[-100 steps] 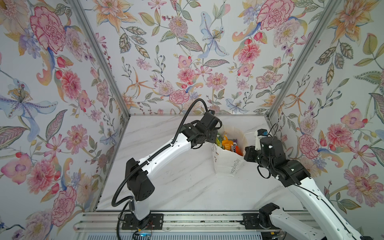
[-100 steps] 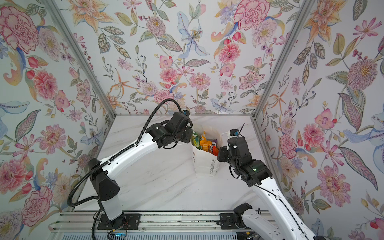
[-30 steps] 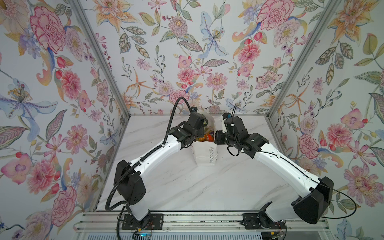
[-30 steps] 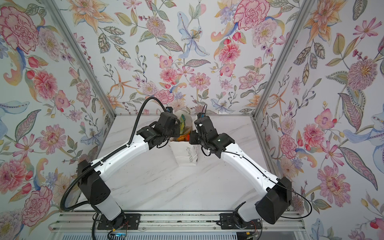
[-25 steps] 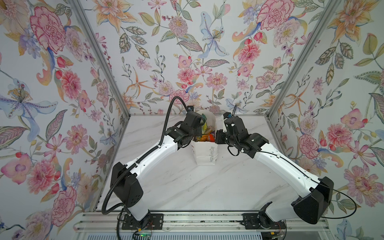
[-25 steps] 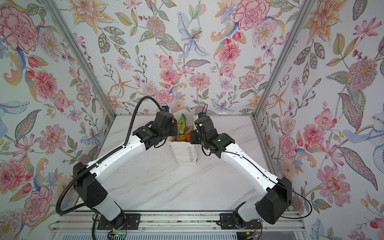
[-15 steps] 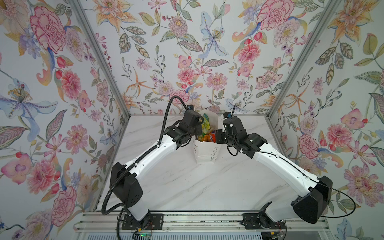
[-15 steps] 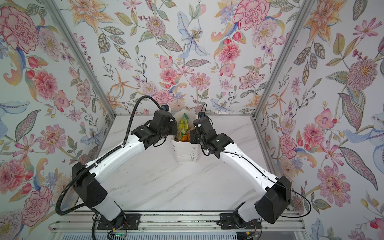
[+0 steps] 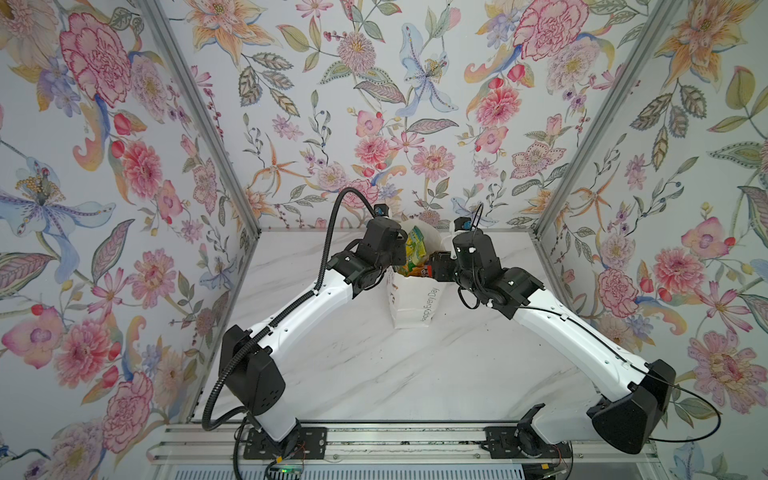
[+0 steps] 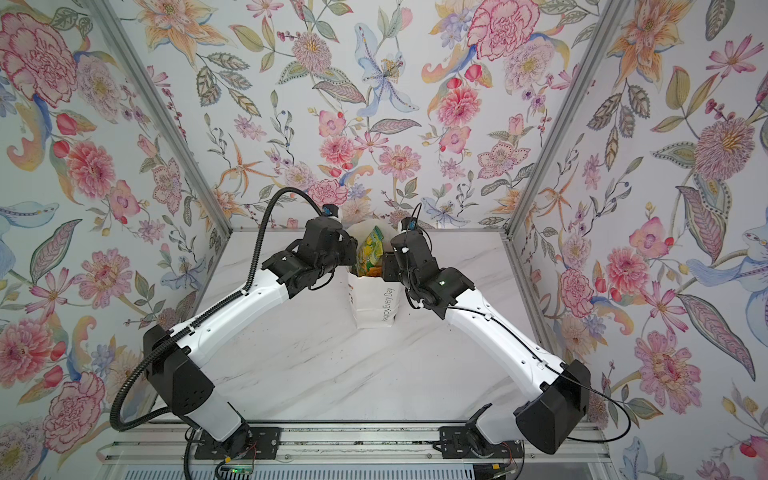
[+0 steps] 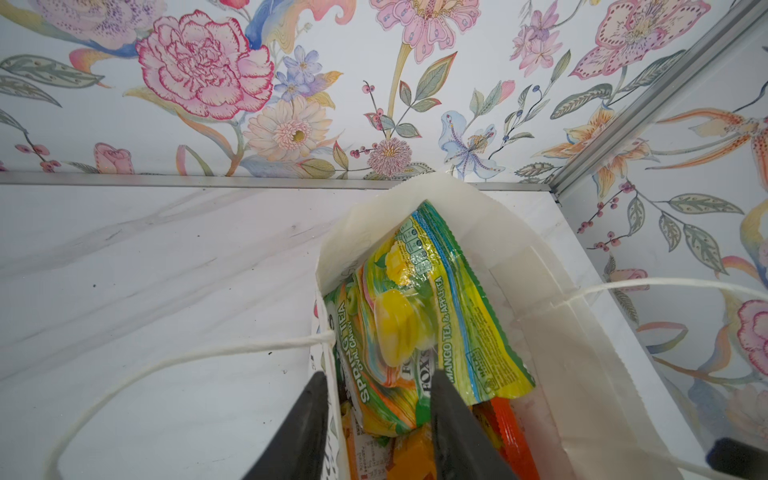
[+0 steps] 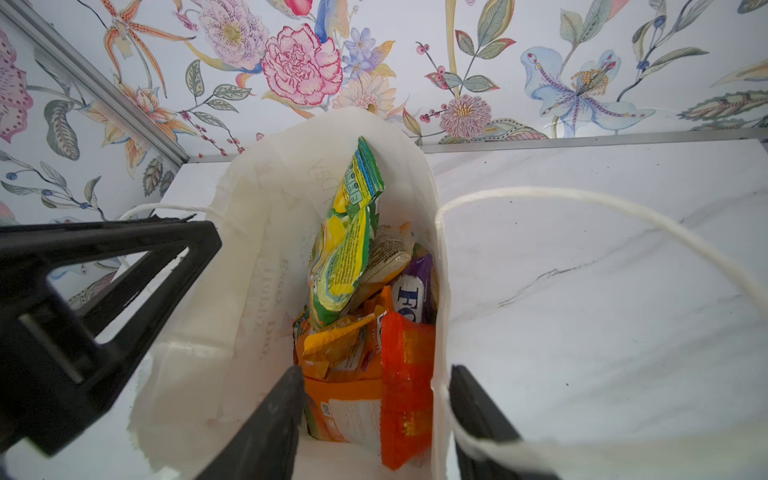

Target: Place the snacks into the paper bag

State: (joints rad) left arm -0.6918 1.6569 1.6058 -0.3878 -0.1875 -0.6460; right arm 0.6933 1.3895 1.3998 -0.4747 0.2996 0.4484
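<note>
The snacks (image 12: 345, 257) are packed in the paper bag (image 9: 411, 305), stood upright near the back edge of the desk (image 9: 374, 374). Its 2 side rims are straddled, unpinched, by the spread left tool (image 11: 379, 376) and right tool (image 12: 376, 370). Bare desk is left in front.

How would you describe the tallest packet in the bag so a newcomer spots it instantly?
Find the white paper bag standing upright at the back of the marble table. Inside it, one packet leans toward the far end, poking above the others. It is the green-and-yellow Spring Tea packet; its neighbours sit lower: orange packets and a purple packet.
</note>
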